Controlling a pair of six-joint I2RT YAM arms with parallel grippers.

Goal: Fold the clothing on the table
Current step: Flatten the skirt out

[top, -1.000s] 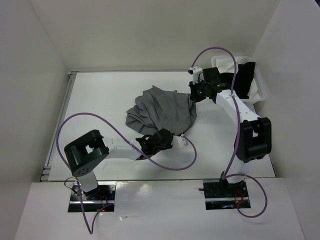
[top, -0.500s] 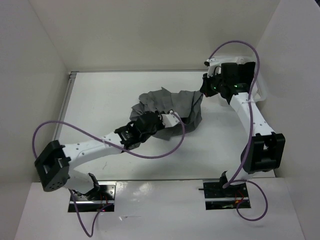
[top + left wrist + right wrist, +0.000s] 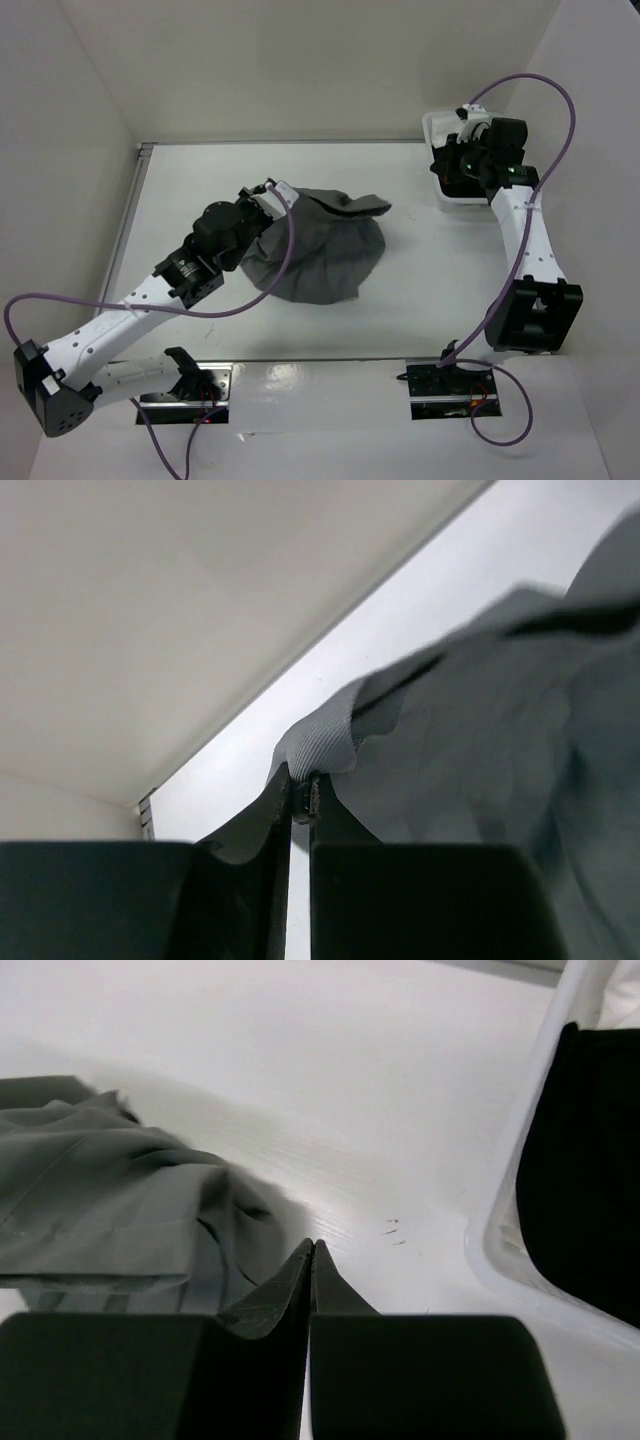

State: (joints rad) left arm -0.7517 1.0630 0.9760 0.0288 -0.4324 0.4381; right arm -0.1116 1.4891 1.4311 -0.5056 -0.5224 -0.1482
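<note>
Pulled far-left: skirt [image 3: 320, 255] edge, by left gripper [image 3: 300, 800]; right gripper [image 3: 311, 1250] withdrawn rightward.
Left clamps skirt edge; right closed, empty.

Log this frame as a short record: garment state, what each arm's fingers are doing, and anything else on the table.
garment: grey skirt, hanging from the left gripper, not folded
left fingers: shut on an edge of the skirt, at its far-left side
right fingers: shut, holding nothing, apart from the skirt, near the basket
basket: white, at the table's far right, with a black garment inside
</note>
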